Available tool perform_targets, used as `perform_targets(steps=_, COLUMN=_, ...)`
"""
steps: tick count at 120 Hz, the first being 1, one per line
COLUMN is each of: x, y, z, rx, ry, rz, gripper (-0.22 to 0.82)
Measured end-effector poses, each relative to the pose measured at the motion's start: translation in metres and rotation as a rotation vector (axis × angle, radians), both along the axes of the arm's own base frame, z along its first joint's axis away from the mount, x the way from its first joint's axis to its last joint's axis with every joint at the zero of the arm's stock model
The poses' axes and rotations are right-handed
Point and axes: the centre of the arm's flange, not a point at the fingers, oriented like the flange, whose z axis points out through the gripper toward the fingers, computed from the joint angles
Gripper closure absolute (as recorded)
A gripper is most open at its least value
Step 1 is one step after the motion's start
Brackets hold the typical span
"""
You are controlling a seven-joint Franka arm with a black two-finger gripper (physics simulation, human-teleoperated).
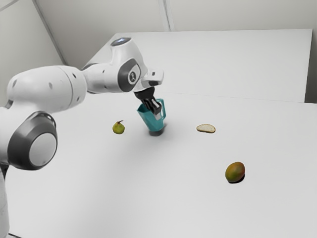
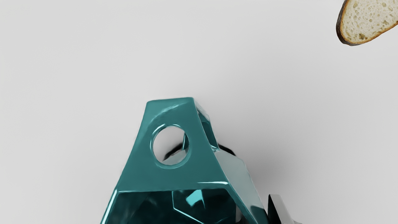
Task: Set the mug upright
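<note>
And there's the teal mug (image 1: 151, 119), in the tool's grip in the middle of the scene, leaning rather than upright! Its mouth tips up toward the exterior view's left, its base sits low, and the handle (image 2: 171, 177) is on the exterior view's right. Dark shadow lies right under that base; whether an edge touches the desk (image 1: 148, 198), I can't tell.

Now the tool (image 1: 156, 115): closed on the mug's side wall, by my reading, one of the fingers (image 2: 277, 209) outside and what looks like the other just within the mouth. That leaves them only a little apart, about a wall's thickness. Smart choice, I'd say: a thin wall is easy to pinch, and from there the body can be swung level. The risk? It could pivot in so narrow a hold.

Well apart from all this, the pear (image 1: 118, 128) sits left, the bread slice (image 1: 206, 128) right, and the mango (image 1: 235, 171) nearer and farther right, none crowding the mug.
</note>
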Motion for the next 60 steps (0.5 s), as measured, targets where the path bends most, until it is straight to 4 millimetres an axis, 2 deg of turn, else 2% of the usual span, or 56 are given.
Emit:
perform_targets(steps=25, x=-0.007, y=0.003, z=-0.028, rx=0.010, ry=0.021, rz=0.099, gripper=0.78)
perform_targets(steps=46, x=-0.008, y=0.005, z=-0.029, rx=0.000, ry=0.020, rz=0.154, gripper=0.40)
perform_targets(steps=60, x=-0.008, y=0.005, z=-0.022, rx=-0.007, ry=0.012, rz=0.181, gripper=0.23)
